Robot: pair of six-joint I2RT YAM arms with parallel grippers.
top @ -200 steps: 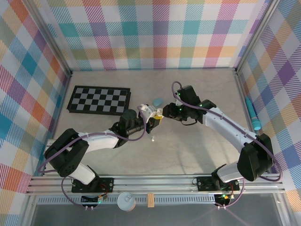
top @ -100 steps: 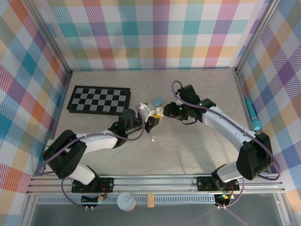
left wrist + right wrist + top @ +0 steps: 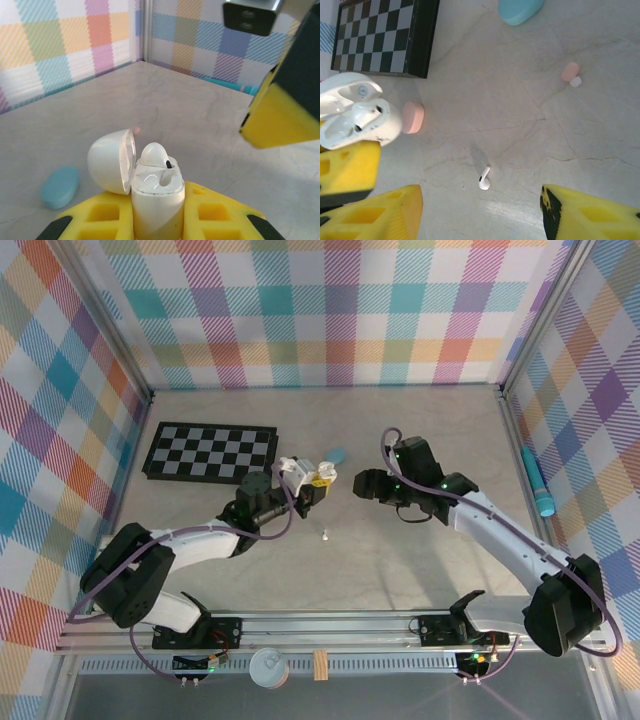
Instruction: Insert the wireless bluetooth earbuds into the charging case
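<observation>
Plainly, open white charging case point(image 3: 157, 202)

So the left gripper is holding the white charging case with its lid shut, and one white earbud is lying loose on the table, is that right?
Not quite: the lid is flipped open, as the left wrist view shows. The rest holds: the left gripper grips the white charging case, and one white earbud lies loose on the table.

Earbud point(image 3: 154, 152) in case point(image 3: 157, 200) — second earbud point(image 3: 484, 179) on table point(image 3: 520, 125).
</observation>
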